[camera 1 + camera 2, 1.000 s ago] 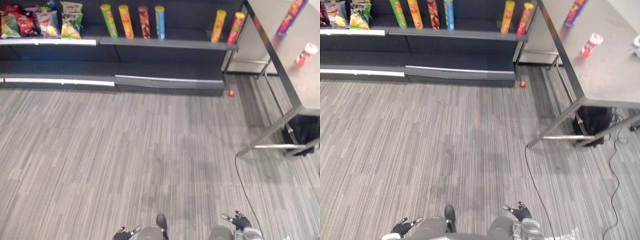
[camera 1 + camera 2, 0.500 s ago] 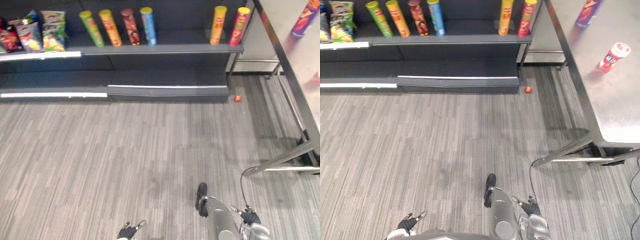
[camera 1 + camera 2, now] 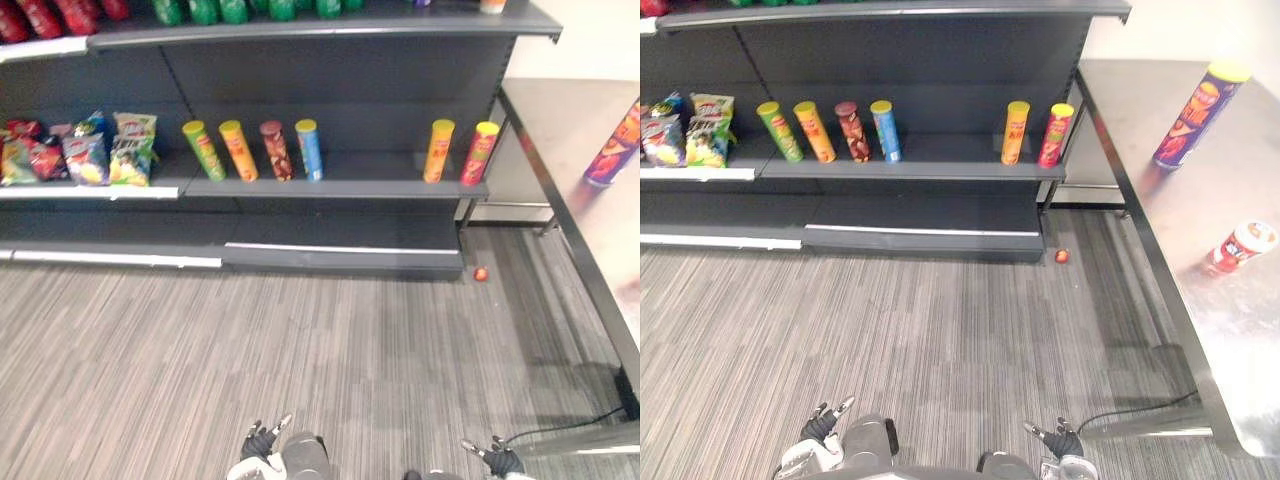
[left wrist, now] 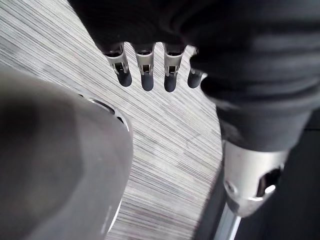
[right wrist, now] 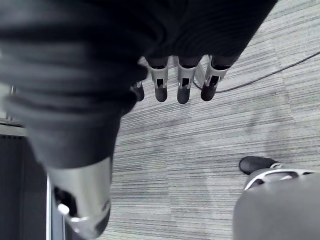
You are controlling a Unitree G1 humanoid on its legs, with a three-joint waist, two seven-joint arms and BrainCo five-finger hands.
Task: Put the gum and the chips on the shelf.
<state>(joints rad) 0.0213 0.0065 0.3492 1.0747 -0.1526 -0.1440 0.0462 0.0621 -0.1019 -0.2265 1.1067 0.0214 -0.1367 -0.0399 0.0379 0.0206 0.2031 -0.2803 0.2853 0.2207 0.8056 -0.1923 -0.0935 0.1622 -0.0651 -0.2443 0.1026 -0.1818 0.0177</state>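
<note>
On the grey steel table (image 3: 1230,340), right, the right eye view catches a small red-and-white tub (image 3: 1243,245). Left hand (image 3: 823,424), right hand (image 3: 1062,441): straight-fingered, empty.

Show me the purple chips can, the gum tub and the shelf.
purple chips can (image 3: 1193,115), right eye view, middle of its side.
gum tub (image 3: 1243,243), right eye view, its red side.
shelf (image 3: 950,160), right eye view, bare stretch of board.

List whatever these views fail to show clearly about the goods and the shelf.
Red-and-white tub on the table: too small in the right eye view to tell whether it is the gum.
Purple can: cut by the left eye view's right edge.
Top-shelf goods: cut off by that view's upper edge.
Red thing on the floor: too small to identify.
</note>
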